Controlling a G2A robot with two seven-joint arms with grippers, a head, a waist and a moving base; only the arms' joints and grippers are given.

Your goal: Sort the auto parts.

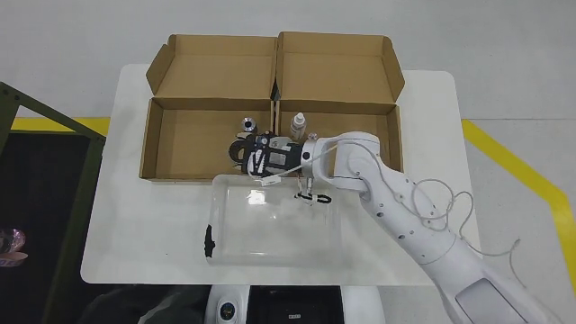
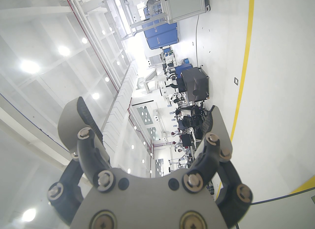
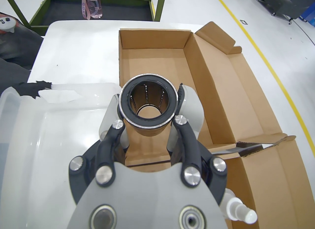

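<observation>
My right gripper [image 1: 245, 153] is shut on a metal cylindrical bearing [image 3: 148, 102] with a black end ring and rows of small balls inside. It holds the bearing [image 1: 238, 151] well above the left cardboard box [image 1: 151, 139], at that box's near right part. A small round metal part [image 1: 245, 126] lies in the same box, a little farther back. In its own wrist view, my left gripper [image 2: 147, 114] is open, holds nothing and points out into the room.
The right cardboard box [image 1: 393, 135] holds a small white bottle [image 1: 298, 128]. A clear plastic bin [image 1: 270, 229] sits in front of the boxes with a black piece [image 1: 208, 241] at its left rim.
</observation>
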